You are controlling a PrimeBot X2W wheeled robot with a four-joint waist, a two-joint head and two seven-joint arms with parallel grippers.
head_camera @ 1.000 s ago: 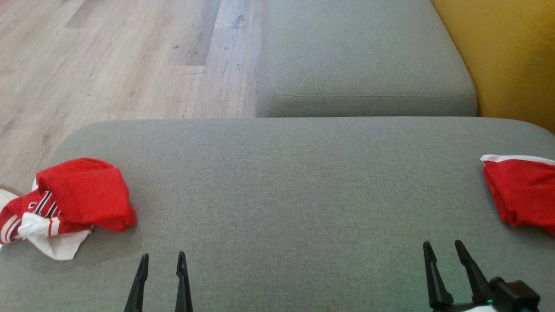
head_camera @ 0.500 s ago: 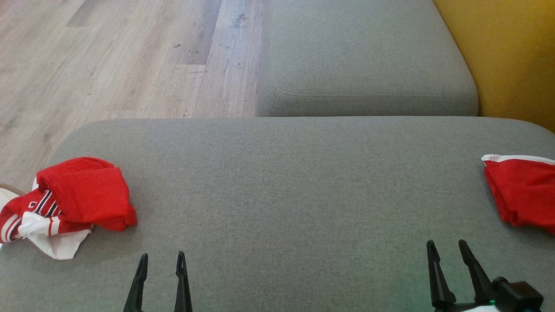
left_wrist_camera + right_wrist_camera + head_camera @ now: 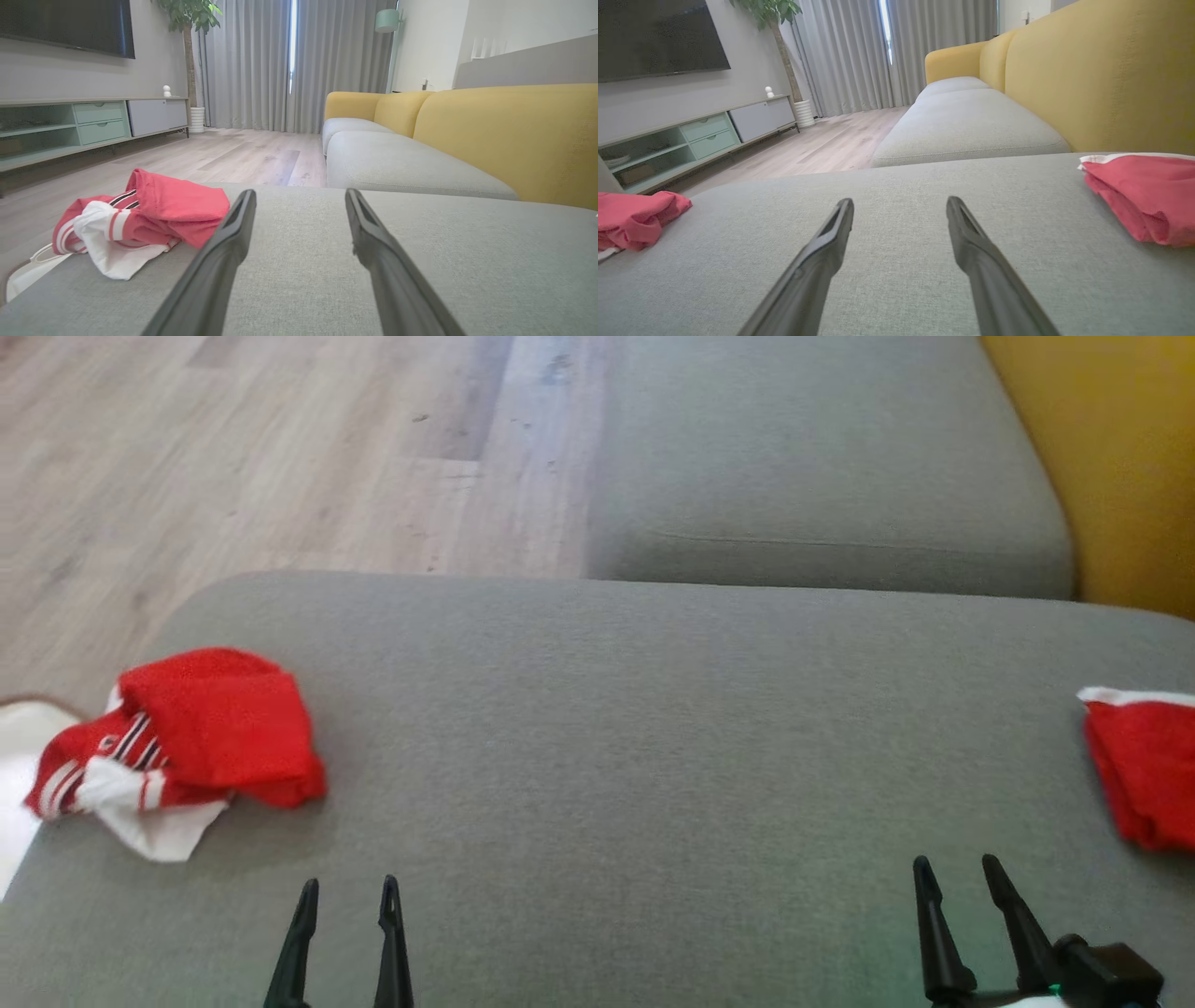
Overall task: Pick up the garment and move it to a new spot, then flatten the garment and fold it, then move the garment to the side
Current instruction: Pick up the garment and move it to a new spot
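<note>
My left gripper hangs low over the grey seat cushion, fingers parted wide with nothing between them. My right gripper is likewise spread and empty. The crumpled red-and-white garment lies ahead and to the left of the left gripper, near it and well apart from the right one, so the left arm is the nearer. Its long axis runs roughly across my front, with the red bulk inboard and the white striped part at the cushion's left edge. A second red garment, seemingly folded, sits at the right edge; I judge it not the piece in hand. The cushion is flat woven fabric. Beyond it are a further seat cushion, a yellow backrest, a wood floor, a low cabinet and grey curtains.
</note>
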